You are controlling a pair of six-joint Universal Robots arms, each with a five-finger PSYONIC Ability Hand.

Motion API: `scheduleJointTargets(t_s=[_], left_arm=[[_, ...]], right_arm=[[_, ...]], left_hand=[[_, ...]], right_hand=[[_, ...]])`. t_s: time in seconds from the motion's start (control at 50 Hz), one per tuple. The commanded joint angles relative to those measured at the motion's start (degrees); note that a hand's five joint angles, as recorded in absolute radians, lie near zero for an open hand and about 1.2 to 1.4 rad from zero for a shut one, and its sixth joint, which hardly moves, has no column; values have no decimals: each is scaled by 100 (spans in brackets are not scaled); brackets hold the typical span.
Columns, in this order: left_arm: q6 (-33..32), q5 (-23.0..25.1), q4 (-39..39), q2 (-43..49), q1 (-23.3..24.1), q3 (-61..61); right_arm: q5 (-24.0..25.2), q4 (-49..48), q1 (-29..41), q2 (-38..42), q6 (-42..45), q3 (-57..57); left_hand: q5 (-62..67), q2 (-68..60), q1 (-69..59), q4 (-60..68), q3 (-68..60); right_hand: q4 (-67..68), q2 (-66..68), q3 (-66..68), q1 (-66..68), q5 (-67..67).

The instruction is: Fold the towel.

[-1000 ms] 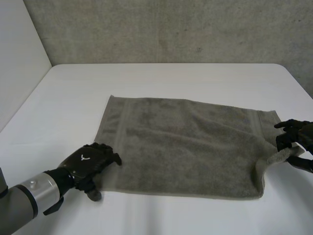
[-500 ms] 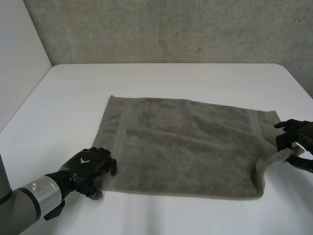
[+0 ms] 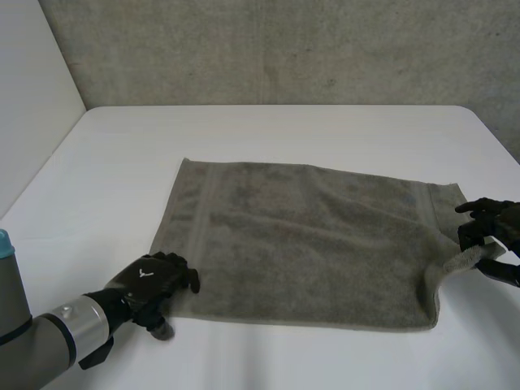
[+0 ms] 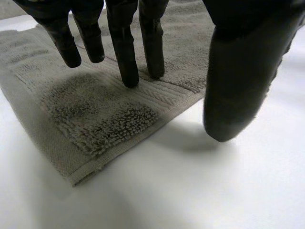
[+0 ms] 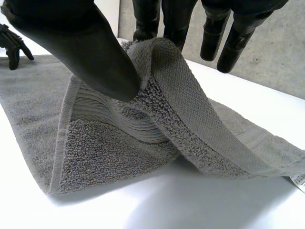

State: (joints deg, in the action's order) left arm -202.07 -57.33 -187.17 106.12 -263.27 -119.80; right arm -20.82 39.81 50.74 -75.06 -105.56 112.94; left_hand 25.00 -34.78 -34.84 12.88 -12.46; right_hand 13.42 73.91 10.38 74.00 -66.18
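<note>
A grey-brown towel (image 3: 309, 236) lies spread flat on the white table (image 3: 268, 130). My left hand (image 3: 153, 281) is at its near left corner. In the left wrist view the fingers (image 4: 125, 57) hover straight over that corner of the towel (image 4: 95, 114), while the thumb (image 4: 238, 86) hangs apart over bare table beside the edge, so the hand is open. My right hand (image 3: 491, 229) is at the middle of the towel's right edge. Its thumb (image 5: 81, 43) and fingers pinch a raised fold of the towel (image 5: 162, 109) there.
A grey wall (image 3: 284, 49) stands behind the table's far edge. Bare white table surrounds the towel on all sides. The left hand (image 5: 12, 43) also appears small across the towel in the right wrist view.
The left hand has shifted slightly toward the near edge at the towel's corner, and its forearm has swung lower. The right hand keeps its hold unchanged.
</note>
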Motion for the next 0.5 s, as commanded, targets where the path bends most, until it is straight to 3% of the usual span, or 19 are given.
scheduleJointTargets(t_s=[0.02,0.5], left_arm=[[1,-15,-135,66,30,80],[37,-305,-355,400,479,388]], right_arm=[[-1,0,6,0,0,0],[-1,0,-11,9,0,9]], left_hand=[[481,-503,-497,-288,246],[802,-823,-817,-288,246]], right_hand=[[-342,609,-38,600,-382],[-342,609,-38,600,-382]])
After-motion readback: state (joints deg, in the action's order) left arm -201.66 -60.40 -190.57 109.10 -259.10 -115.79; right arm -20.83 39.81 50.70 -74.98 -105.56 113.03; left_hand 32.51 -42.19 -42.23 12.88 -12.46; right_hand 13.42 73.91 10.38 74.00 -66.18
